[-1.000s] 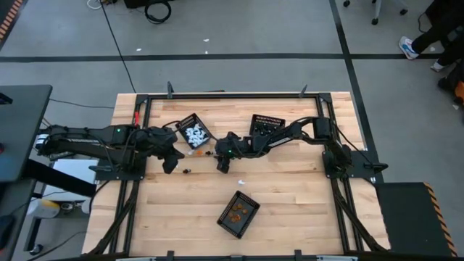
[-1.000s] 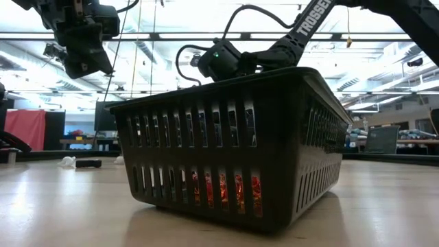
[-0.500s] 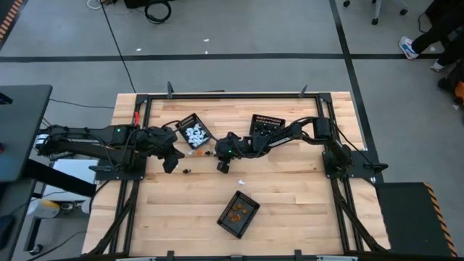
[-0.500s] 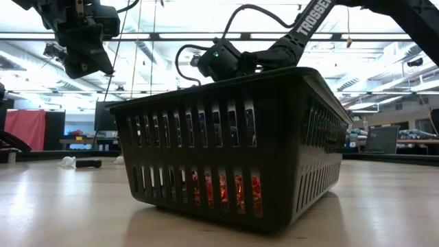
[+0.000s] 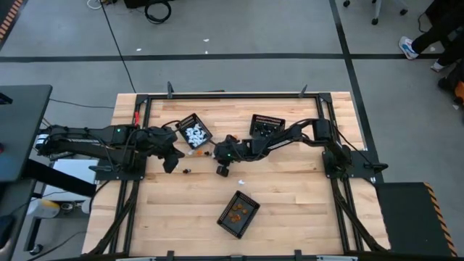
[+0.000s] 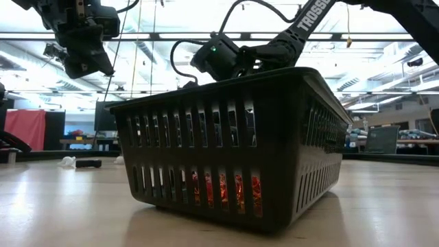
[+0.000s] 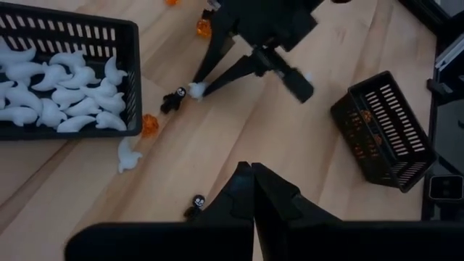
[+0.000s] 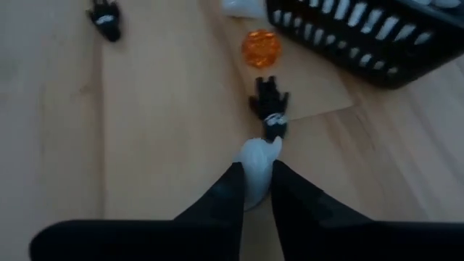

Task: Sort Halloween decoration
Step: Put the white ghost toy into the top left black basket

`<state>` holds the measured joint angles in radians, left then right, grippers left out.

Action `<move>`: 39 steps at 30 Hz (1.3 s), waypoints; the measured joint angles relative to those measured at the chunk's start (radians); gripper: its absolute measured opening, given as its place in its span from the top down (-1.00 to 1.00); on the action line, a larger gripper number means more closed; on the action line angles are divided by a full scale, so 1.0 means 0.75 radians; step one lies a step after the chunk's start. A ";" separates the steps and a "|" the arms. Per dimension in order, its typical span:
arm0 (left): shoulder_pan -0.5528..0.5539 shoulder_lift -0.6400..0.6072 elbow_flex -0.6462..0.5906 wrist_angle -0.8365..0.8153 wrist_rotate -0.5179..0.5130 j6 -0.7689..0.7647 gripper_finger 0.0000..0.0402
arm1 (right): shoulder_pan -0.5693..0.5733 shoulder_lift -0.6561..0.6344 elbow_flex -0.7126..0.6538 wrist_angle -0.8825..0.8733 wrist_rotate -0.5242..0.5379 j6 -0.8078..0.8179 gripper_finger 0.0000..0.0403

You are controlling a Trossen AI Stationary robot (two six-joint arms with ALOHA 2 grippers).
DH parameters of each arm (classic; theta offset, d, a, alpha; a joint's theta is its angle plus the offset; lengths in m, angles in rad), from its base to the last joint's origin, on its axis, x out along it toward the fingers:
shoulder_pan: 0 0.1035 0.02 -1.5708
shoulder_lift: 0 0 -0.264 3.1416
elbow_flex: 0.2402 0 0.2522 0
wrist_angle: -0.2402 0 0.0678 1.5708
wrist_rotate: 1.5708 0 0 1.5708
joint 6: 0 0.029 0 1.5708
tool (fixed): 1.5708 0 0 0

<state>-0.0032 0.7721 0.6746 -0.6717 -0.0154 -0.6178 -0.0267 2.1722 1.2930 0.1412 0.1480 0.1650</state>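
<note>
I have the right gripper (image 8: 254, 190) pinching a white ghost (image 8: 258, 161) mid-table beside a black figure (image 8: 270, 109); left gripper (image 7: 251, 181) hovers closed nearby.

Three baskets (image 5: 194, 133) ring the table's (image 5: 290, 196) middle — loose trinkets (image 7: 127, 154) between.

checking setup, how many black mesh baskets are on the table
3: one with white ghosts by the left gripper, one under the right arm, one holding orange pieces near the front.

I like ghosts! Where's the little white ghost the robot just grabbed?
The white ghost sits pinched in the right gripper, mid-table in the high view, beside a black figure and near the basket of ghosts.
</note>
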 joint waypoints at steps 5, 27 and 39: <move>-0.001 0.000 0.001 -0.088 -0.001 -0.001 0.98 | 0.024 -0.038 0.027 -0.038 -0.025 0.006 0.66; -0.001 -0.008 0.001 -0.218 -0.154 -0.076 0.98 | -0.175 0.023 0.477 -0.188 0.074 -0.105 0.66; -0.003 -0.017 0.002 -0.190 -0.177 -0.117 0.98 | -0.213 0.338 1.010 -0.598 -0.038 -0.109 0.66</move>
<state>-0.0055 0.7597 0.6758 -0.8146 -0.1478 -0.7053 -0.1867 2.4259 2.0505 -0.3075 0.1192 0.0834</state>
